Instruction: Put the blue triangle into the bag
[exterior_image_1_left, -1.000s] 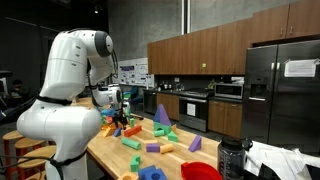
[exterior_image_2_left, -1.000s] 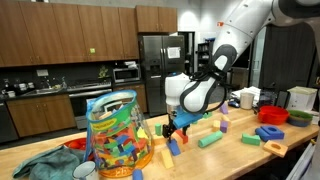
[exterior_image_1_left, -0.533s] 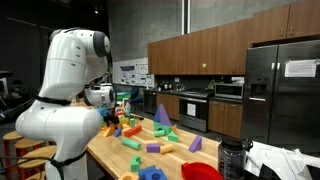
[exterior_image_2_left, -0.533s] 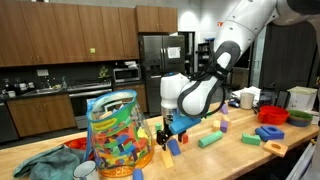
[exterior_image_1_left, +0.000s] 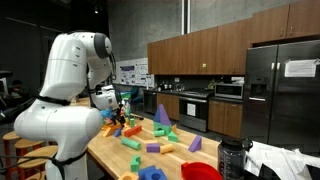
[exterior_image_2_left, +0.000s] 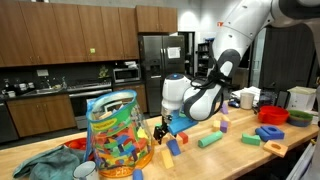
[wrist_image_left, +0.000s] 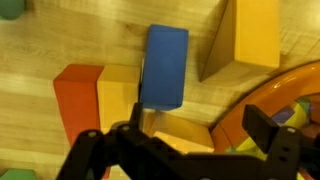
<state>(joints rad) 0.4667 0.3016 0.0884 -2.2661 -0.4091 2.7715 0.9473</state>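
A blue block (wrist_image_left: 163, 65) lies on the wooden table just ahead of my gripper (wrist_image_left: 200, 130); from above it looks flat and oblong. It also shows in an exterior view (exterior_image_2_left: 168, 156), leaning by the bag. The gripper is open and empty, low over the table, with its left finger near the block's end. It shows in both exterior views (exterior_image_2_left: 165, 132) (exterior_image_1_left: 118, 118). The clear bag (exterior_image_2_left: 118, 135) with orange trim is full of coloured blocks. Its orange rim (wrist_image_left: 290, 90) is beside my right finger.
Orange (wrist_image_left: 78, 100) and yellow (wrist_image_left: 118, 95) blocks lie left of the blue one, and a yellow wedge (wrist_image_left: 255, 35) lies ahead. Several blocks are scattered on the table (exterior_image_2_left: 235, 150). A red bowl (exterior_image_1_left: 200, 172), green cloth (exterior_image_2_left: 40, 165) and red bins (exterior_image_2_left: 272, 117) stand around.
The gripper has shifted a little toward the bag and stays open. The blocks and bag have not moved.
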